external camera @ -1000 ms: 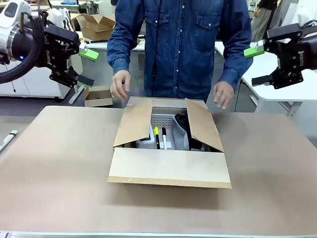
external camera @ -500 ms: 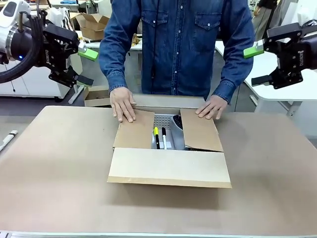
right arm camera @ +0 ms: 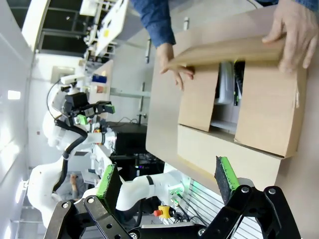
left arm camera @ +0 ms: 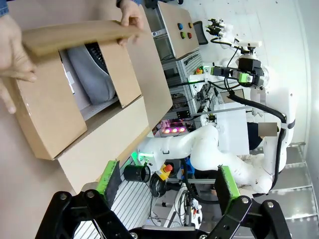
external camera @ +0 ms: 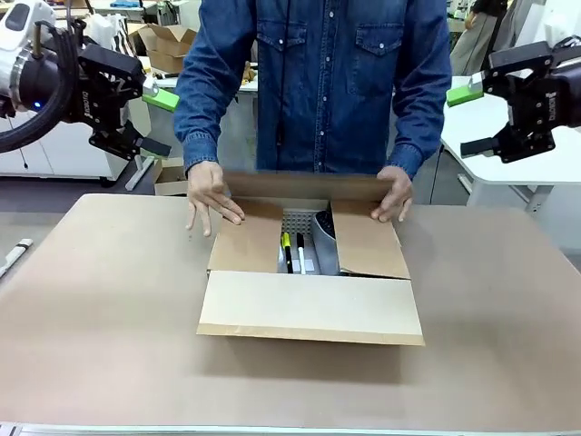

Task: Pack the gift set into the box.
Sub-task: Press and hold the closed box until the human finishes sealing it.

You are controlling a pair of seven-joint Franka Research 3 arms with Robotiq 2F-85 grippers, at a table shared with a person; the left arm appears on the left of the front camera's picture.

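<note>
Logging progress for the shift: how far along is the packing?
Done: the gift set sits inside the box, both side flaps folded over it. In hand: the person's hands fold the far flap. Left: the near flap, lying outward. The left gripper and right gripper hang open, aside.

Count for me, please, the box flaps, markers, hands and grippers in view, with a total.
Flaps: 4 (near flap, left flap, right flap, far flap)
Markers: 2 (yellow marker, black marker)
Hands: 2 (right hand, left hand)
Grippers: 2 (left gripper, right gripper)
Total: 10
</note>
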